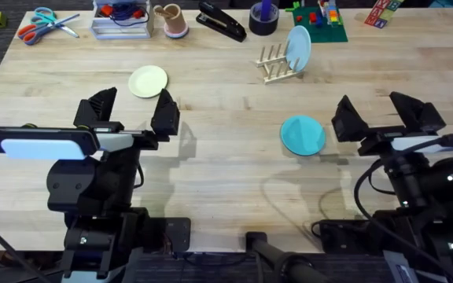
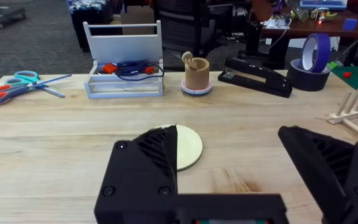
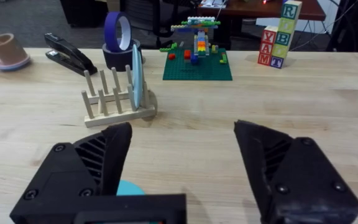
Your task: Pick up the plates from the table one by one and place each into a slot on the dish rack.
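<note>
A pale cream-yellow plate (image 1: 148, 81) lies flat on the table (image 1: 234, 181) at the left; my left gripper (image 1: 132, 110) hovers just on the near side of it, open and empty. From the left wrist view the same plate (image 2: 189, 147) shows partly behind one finger (image 2: 145, 171). A turquoise plate (image 1: 303, 135) lies flat at centre right, with my right gripper (image 1: 380, 116) open and empty just to its right. A sliver of that plate (image 3: 130, 188) peeks past a finger. The dish rack (image 1: 276, 64) stands at the back with a light-blue plate (image 1: 298, 47) upright in a slot.
Along the far edge are scissors (image 1: 42, 23), a white tray (image 1: 121, 20), a wooden cup (image 1: 171, 20), a stapler (image 1: 221, 21), a tape roll (image 1: 263, 17), a green brick board (image 1: 318, 22) and letter blocks (image 3: 279, 34).
</note>
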Motion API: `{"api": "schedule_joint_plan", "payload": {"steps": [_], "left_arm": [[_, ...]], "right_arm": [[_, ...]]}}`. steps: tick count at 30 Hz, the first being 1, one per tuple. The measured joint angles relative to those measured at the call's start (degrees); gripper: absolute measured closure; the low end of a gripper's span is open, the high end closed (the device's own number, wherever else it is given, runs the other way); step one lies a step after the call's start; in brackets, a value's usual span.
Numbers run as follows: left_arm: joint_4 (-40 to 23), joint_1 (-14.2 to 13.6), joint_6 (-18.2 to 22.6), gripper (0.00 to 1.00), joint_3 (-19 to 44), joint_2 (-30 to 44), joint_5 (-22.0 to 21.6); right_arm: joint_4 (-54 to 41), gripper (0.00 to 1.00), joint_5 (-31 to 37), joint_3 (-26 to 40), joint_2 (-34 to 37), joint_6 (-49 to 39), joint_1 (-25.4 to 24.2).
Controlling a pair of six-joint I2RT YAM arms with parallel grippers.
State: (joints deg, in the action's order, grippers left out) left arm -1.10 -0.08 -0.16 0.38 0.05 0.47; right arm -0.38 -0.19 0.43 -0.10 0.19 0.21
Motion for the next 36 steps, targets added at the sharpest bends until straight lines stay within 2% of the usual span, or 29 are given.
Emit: {"api": "schedule_joint_plan", "payload": {"steps": [17,20,28,32,36], "left_arm": [[-0.1,0.0,0.18,0.007,0.16,0.0,-0.07],[-2.91,0.0,0.2,0.008,1.64,0.0,-0.09],[-13.67,0.0,0.2,0.008,14.44,0.84,-0.28],[-18.85,0.0,0.2,0.008,22.67,5.17,-0.31],[-25.29,0.0,0.2,0.008,31.47,12.85,-0.33]], "right_arm": [[0.29,0.007,-0.28,0.06,0.0,0.87,0.0],[-0.24,0.007,-0.28,1.24,0.11,0.92,0.0],[-1.05,0.007,-0.3,12.64,3.33,0.96,0.0],[-4.4,0.007,-0.31,19.51,9.42,1.07,0.0],[-10.5,0.006,-0.3,27.33,17.08,1.09,0.0]]}}
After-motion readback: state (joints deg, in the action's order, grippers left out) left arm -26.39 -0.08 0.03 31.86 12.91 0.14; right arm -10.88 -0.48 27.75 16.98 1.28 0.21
